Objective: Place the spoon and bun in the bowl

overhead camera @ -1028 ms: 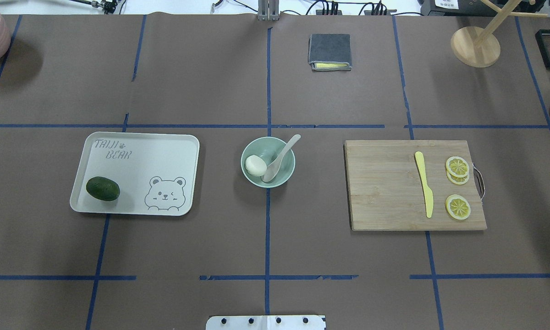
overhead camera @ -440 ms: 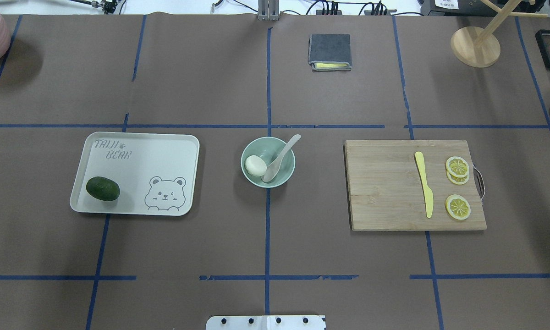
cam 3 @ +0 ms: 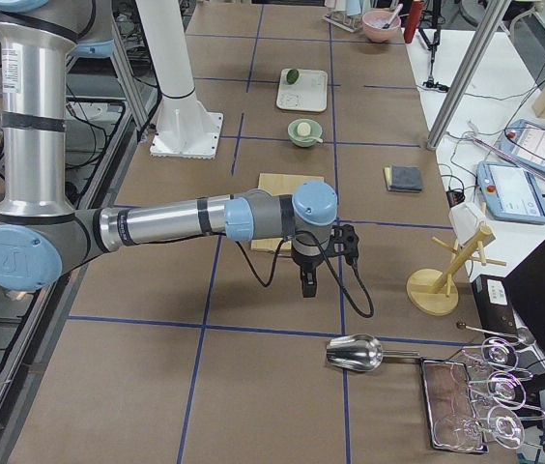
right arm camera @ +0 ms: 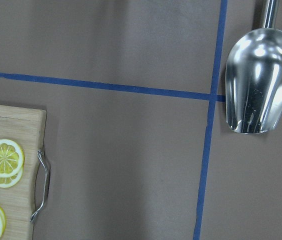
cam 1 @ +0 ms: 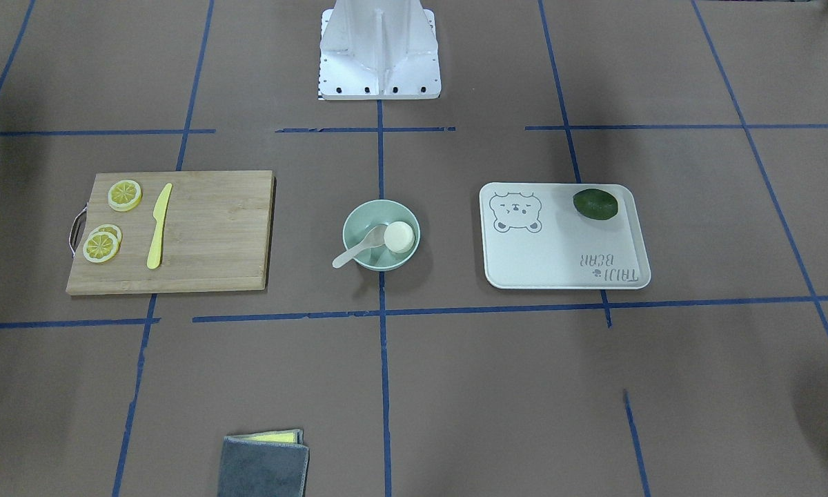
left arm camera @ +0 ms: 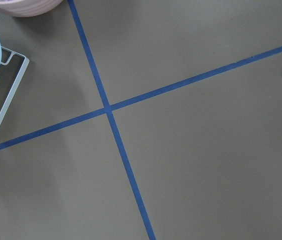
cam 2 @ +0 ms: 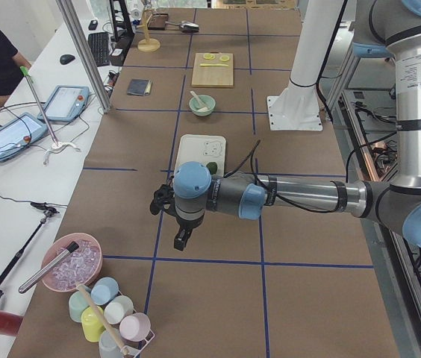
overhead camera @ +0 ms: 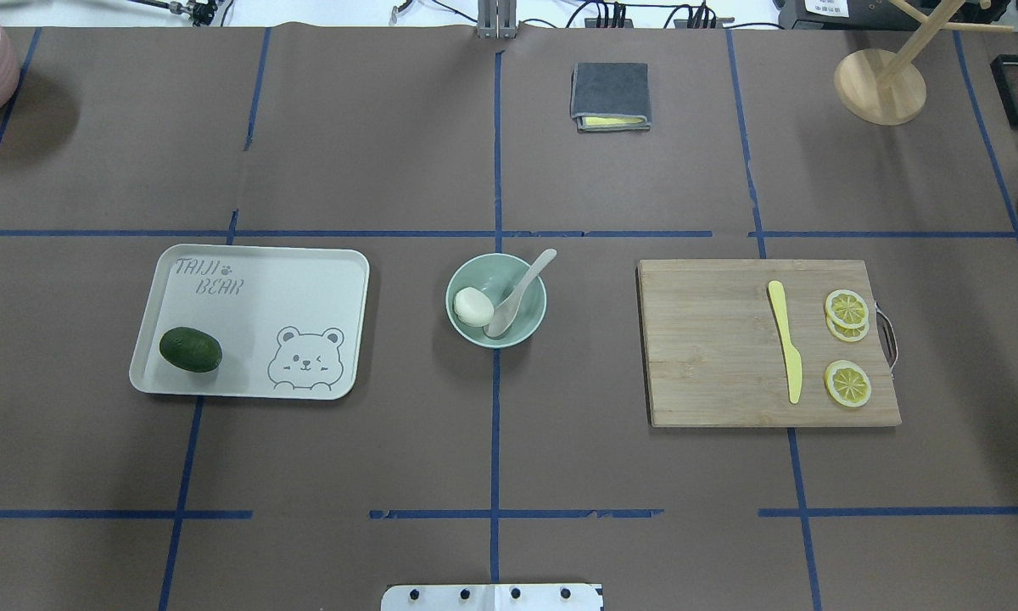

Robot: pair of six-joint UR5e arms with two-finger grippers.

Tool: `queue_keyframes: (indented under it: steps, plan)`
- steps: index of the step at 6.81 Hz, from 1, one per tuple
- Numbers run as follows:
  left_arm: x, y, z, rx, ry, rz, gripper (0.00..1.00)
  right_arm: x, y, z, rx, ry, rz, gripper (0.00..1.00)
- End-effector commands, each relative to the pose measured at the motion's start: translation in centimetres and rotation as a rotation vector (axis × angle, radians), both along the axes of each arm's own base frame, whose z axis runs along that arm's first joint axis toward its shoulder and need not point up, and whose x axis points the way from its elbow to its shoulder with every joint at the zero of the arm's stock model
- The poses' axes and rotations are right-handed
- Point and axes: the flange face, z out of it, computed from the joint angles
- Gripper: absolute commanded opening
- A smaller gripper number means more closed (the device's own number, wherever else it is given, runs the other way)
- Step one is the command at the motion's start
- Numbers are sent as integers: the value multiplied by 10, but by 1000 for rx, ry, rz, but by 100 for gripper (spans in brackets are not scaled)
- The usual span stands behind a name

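A: Bun (overhead camera: 472, 306), spoon (overhead camera: 517, 295)?
B: Both in mint bowl (overhead camera: 536, 321), table ctr; spoon handle over far-right rim.
A: Grippers?
B: Left gripper (cam 2: 183, 240), right gripper (cam 3: 308, 283) at opp. table ends, well apart from bowl (spread or pressed together: can't tell). Looks done.

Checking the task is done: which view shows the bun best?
Overhead exterior: the bun lies clear and unobstructed inside the bowl, beside the spoon. Front-facing shows it nearly as well; side views show it tiny; wrist cameras miss it.

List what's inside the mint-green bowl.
The bowl holds the white bun and the spoon, whose scoop lies inside while its handle leans out over the rim. The bowl's floor around them is bare.
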Motion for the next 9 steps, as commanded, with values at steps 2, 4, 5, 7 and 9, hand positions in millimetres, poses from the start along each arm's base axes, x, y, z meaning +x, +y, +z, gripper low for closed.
queue_keyframes:
  steps: [2, 4, 5, 7, 9]
  plan:
    - [0, 2, 11, -88, 9, -57, 100, -1, 0, -1, 1, -4, -1, 100]
    - [-3, 2, 11, -144, -8, -117, 100, -1, -1, -1, -1, -4, -1, 100]
    - [-1, 2, 17, -176, -11, -114, 100, -1, -1, 0, -2, -6, -2, 100]
    - [0, -14, 2, -243, -20, -106, 100, -1, -1, -1, -1, -6, -2, 100]
    - [2, -7, 10, -268, -23, -102, 100, -1, -1, -2, 3, -4, -3, 100]
